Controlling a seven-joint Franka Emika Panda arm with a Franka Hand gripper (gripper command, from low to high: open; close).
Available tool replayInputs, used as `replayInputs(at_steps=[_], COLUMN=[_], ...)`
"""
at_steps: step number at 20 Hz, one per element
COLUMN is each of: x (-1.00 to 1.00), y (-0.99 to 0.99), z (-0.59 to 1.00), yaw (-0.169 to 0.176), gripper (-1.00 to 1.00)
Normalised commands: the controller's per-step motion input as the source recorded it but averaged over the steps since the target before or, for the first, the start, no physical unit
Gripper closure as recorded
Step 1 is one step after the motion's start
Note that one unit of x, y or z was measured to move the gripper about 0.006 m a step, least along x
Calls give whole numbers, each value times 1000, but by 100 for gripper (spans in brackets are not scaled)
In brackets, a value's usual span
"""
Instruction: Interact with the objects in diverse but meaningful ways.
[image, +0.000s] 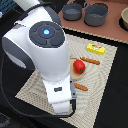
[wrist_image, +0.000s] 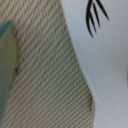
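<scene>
Centrally, red tomato (image: 78, 66) on tan plate (image: 73, 73), yellow box (image: 95, 48) apart; tool state unclear

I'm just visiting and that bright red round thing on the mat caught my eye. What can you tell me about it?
The red tomato is a small, glossy, plastic-looking toy, round and bright red, with a hint of green on top. It sits on a tan plate on the woven placemat, right beside the robot's white arm, which hides part of the plate. Something long and orange-brown lies just beyond it. Nothing is gripping it.
</scene>
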Motion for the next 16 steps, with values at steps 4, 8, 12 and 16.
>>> replayInputs(at_steps=[4,8,12,16], x=[54,-232,-758,-953], y=[-120,-174,-132,-152], z=[-180,96,361,237], yaw=[52,82,88,35], gripper=[100,100,100,100])
